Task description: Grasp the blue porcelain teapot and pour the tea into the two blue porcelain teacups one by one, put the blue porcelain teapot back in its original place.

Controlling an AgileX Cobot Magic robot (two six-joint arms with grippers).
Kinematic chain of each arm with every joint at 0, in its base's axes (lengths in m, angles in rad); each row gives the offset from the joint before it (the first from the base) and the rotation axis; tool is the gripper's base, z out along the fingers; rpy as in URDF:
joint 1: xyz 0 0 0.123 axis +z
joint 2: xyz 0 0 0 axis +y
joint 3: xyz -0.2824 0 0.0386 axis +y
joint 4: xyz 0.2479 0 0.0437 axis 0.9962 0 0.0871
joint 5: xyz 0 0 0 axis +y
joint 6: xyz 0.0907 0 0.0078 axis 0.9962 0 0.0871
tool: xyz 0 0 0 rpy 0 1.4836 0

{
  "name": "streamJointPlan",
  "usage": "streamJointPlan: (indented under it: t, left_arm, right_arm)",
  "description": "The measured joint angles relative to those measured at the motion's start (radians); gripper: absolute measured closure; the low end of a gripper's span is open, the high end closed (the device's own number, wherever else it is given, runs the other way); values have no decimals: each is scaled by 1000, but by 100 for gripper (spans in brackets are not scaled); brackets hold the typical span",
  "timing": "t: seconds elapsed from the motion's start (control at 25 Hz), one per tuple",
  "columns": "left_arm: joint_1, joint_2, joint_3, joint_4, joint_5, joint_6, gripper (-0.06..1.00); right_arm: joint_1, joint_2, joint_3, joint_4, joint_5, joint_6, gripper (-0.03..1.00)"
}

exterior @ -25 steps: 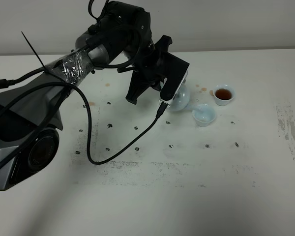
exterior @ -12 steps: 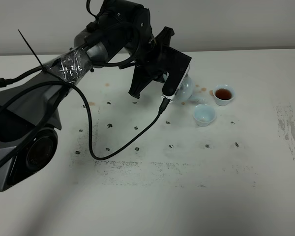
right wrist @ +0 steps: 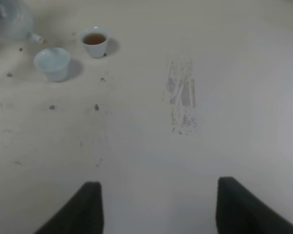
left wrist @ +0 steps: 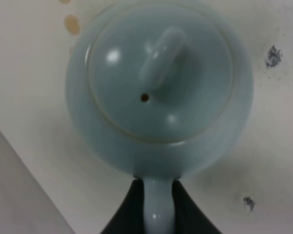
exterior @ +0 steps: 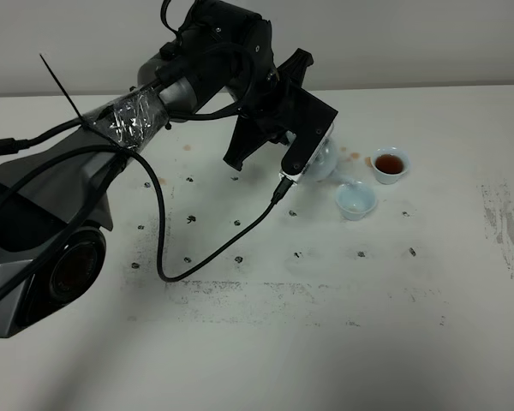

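Note:
My left gripper [exterior: 305,161] is shut on the loop handle of the blue porcelain teapot [exterior: 327,163] and holds it just left of the cups, spout toward the nearer one. In the left wrist view the teapot [left wrist: 161,73] shows from above with its knobbed lid, the handle between my gripper's [left wrist: 157,197] black fingers. The far teacup [exterior: 390,164] holds brown tea. The near teacup [exterior: 355,199] looks pale inside. My right gripper [right wrist: 158,207] is open and empty, well away from both teacups [right wrist: 94,41] [right wrist: 52,63].
Brown tea drops stain the white table [exterior: 351,155] near the teapot. A black cable [exterior: 197,257] loops from the left arm across the table. A scuffed patch [exterior: 510,227] marks the right side. Small dark dots are spread over the surface.
My left gripper has shifted slightly up and to the right with the teapot. The cups have not moved.

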Motion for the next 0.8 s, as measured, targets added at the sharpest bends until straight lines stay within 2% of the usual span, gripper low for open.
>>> streamJointPlan:
  t: [0.2, 0.8]
  left_arm:
    - [-4, 0, 0, 0, 0, 12, 94]
    - [-57, 0, 0, 126, -33, 14, 94]
  right_arm:
    - [0, 0, 0, 0, 0, 0, 48]
    - [0, 0, 0, 0, 0, 0, 48]
